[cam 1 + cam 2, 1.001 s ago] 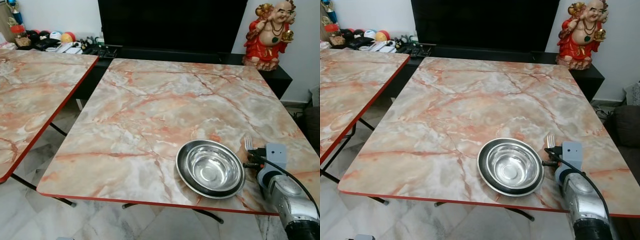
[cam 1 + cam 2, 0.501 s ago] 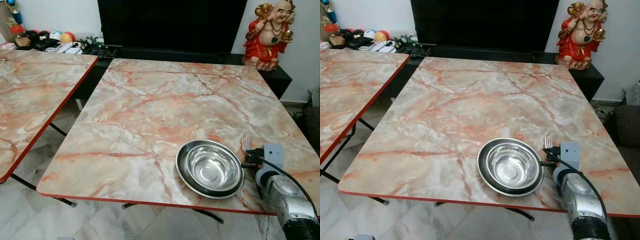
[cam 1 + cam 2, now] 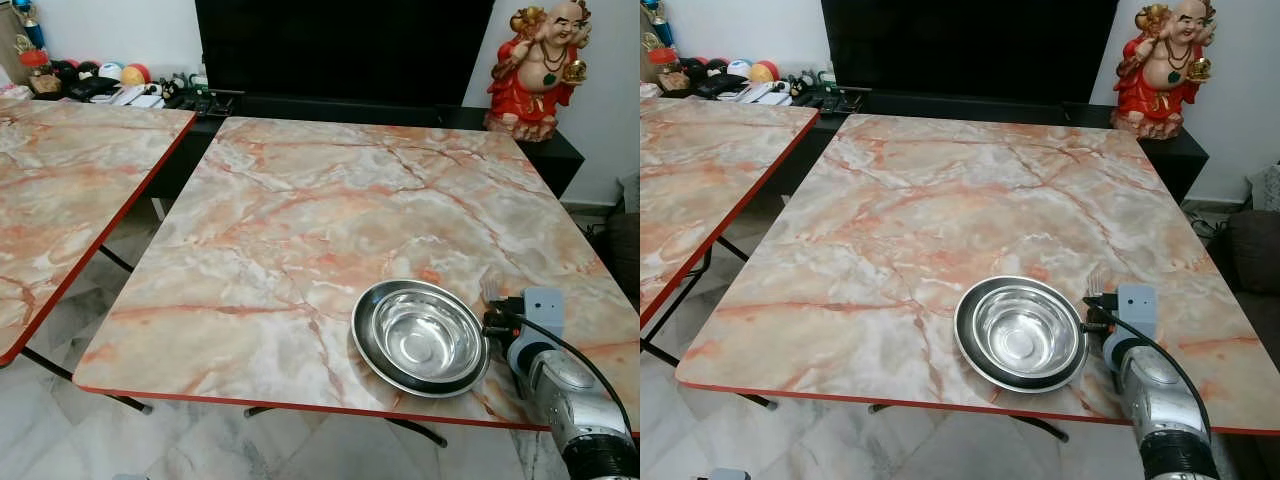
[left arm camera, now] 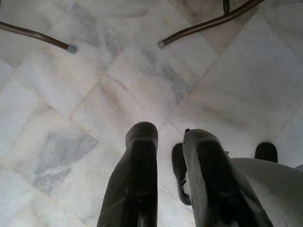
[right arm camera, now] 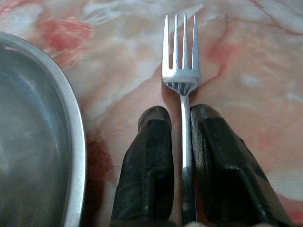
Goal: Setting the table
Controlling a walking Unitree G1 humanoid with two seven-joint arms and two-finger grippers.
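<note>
The right tool [image 5: 177, 118] is open around a fork's handle, tines lying forward on the marble tabletop [image 3: 300, 220], just right of the steel bowl [image 3: 420, 336]. The left tool [image 4: 163, 137] is hanging over the floor [image 4: 94, 71], fingers slightly parted.

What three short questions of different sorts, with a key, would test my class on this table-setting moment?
1. True or false: the fork lies inside the steel bowl.
2. Multiple choice: the right gripper is A) open above the bowl, B) open around the fork's handle, C) hanging over the floor.
3. Fill the gap: the left gripper hangs over the marble ____.

Key
1. False: the fork is on the bowl's right side, over the marble-pattern table, tines pointing away from the robot.
2. B: the jaws flank the thin handle.
3. floor.
</note>
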